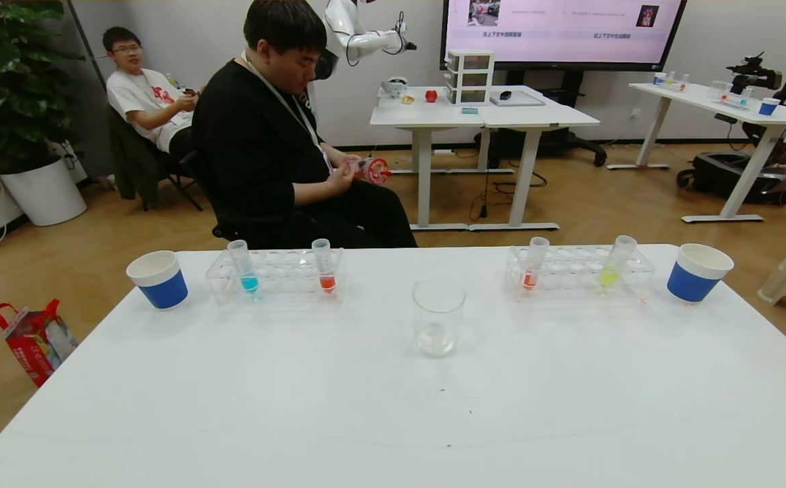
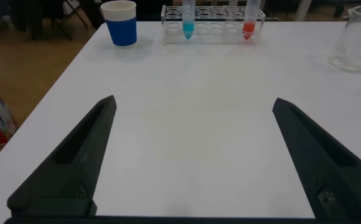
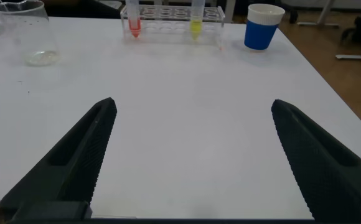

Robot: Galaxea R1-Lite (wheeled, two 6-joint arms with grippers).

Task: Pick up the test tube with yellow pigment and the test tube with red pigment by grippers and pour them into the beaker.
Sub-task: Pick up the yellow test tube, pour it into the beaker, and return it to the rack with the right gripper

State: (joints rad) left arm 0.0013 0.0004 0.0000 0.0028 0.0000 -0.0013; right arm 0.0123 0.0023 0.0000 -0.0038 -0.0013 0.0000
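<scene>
We see a wide white table (image 1: 393, 379) with the beaker (image 1: 438, 316) standing upright near its middle, seemingly empty but for a faint film at the bottom, though we cannot be sure. Behind it to the right, a clear rack (image 1: 579, 272) holds the test tube with red pigment (image 1: 534, 263) at its left end and the test tube with yellow pigment (image 1: 615, 264) leaning toward its right end. A second rack (image 1: 276, 274) on the left holds a blue tube (image 1: 243, 266) and another red tube (image 1: 324, 264). A blue paper cup (image 1: 158, 278) flanks the left rack, another cup (image 1: 698, 272) the right. In the wrist views, our left gripper (image 2: 193, 155) and right gripper (image 3: 193, 155) hover low over the near table, both spread wide and holding nothing.
</scene>
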